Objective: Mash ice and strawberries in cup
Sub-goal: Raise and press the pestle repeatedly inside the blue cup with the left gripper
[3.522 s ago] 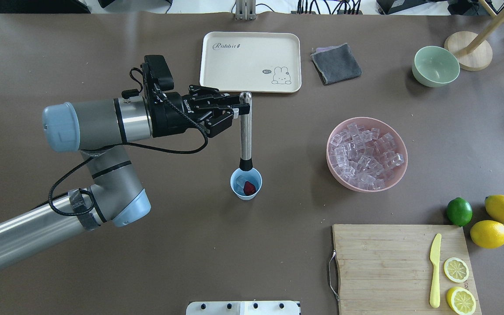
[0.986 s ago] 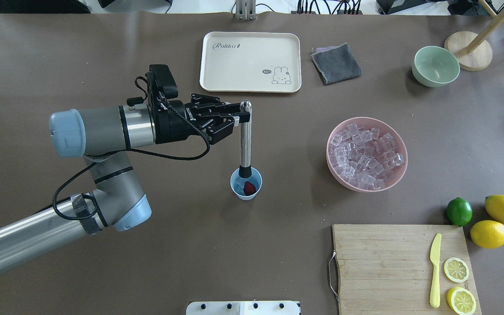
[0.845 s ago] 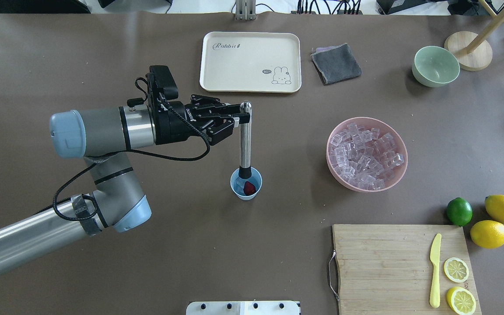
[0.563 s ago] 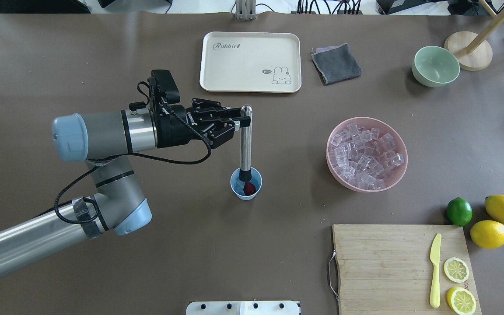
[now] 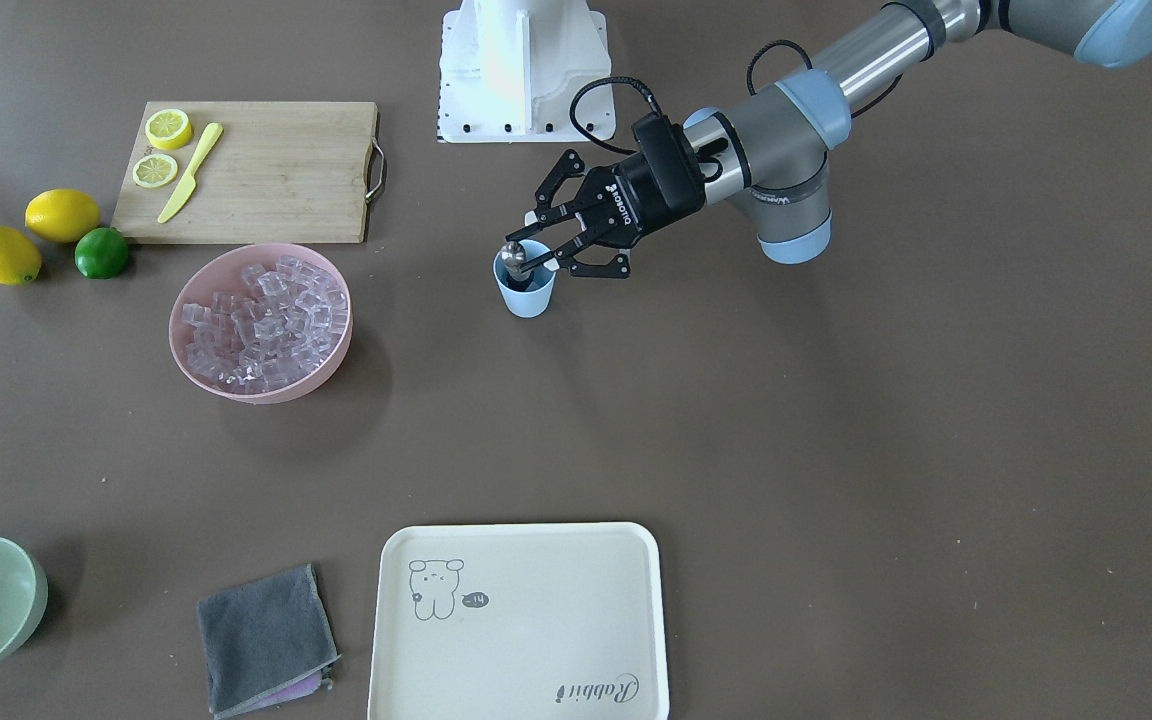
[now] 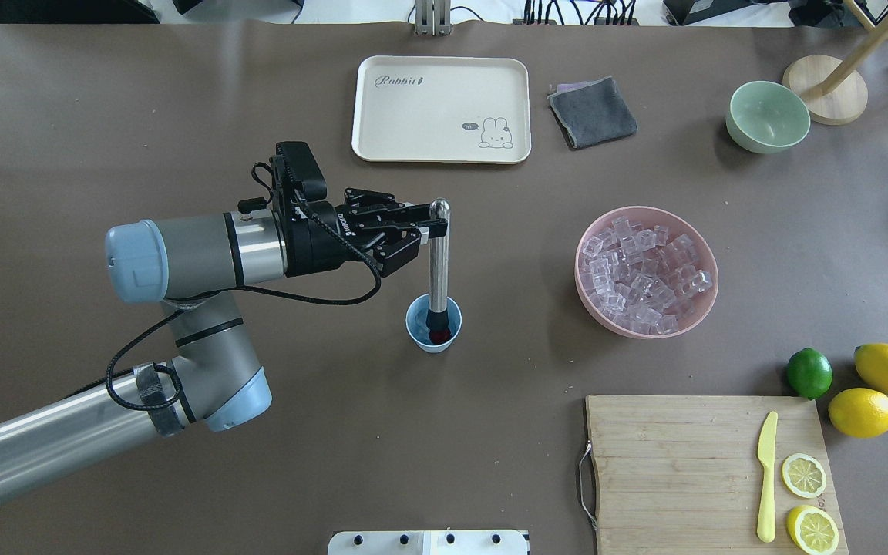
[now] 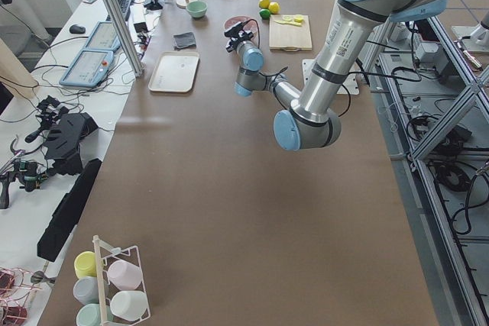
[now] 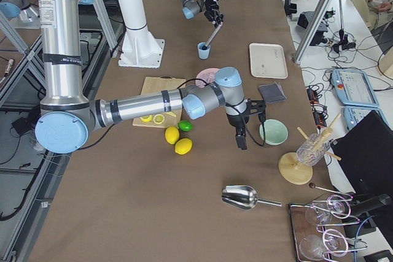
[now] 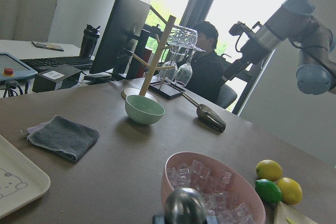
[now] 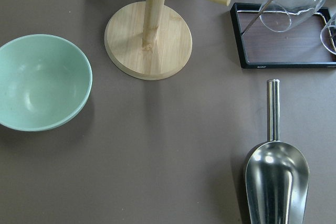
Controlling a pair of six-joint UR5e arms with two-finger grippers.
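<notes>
Table (image 6: pixel 182 478): cup (image 6: pixel 413 333) holds strawberry (image 6: pixel 438 337), muddler (image 6: pixel 438 254).

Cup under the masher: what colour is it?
Light blue; the cup holding the masher shows best overhead.

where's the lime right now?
Overhead view, right side: the lime sits just off the far right corner of the cutting board, beside the two lemons.

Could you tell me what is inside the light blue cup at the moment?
The muddler, held by the left gripper, has its black tip inside, on the red strawberry, which it largely covers. Any ice beneath cannot be made out.
</notes>
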